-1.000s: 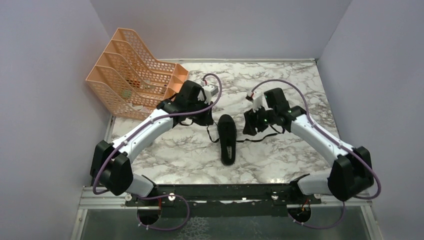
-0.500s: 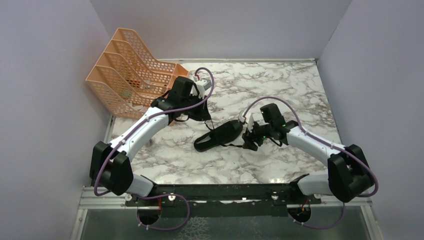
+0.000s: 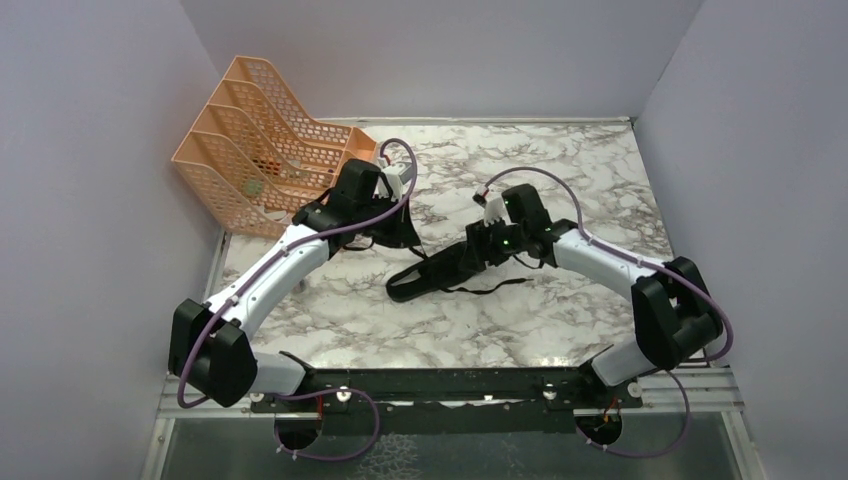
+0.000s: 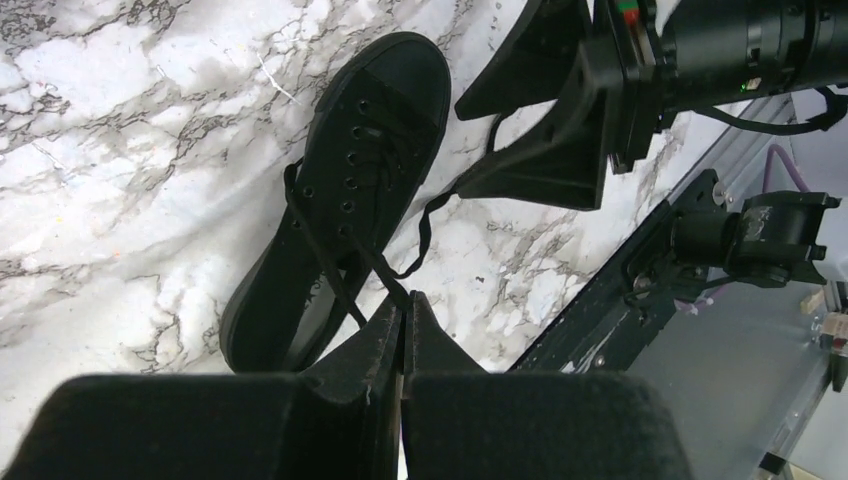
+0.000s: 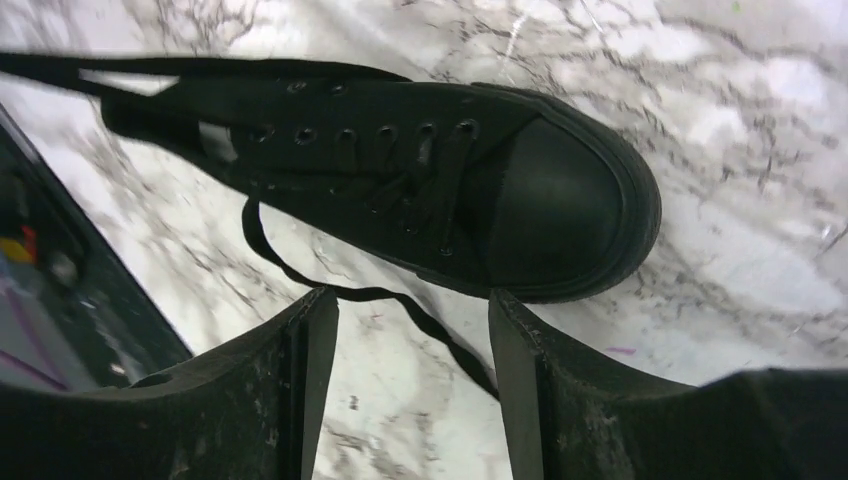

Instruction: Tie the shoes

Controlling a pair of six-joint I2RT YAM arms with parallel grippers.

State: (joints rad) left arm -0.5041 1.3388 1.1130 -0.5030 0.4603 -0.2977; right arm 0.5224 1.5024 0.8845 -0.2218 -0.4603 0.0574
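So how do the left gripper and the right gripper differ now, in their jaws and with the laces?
The left gripper is shut, while the right gripper stands open. The left gripper pinches a lace that comes from the shoe; the right gripper holds nothing, and another lace only lies loose between its fingers. Both are close to the shoe.
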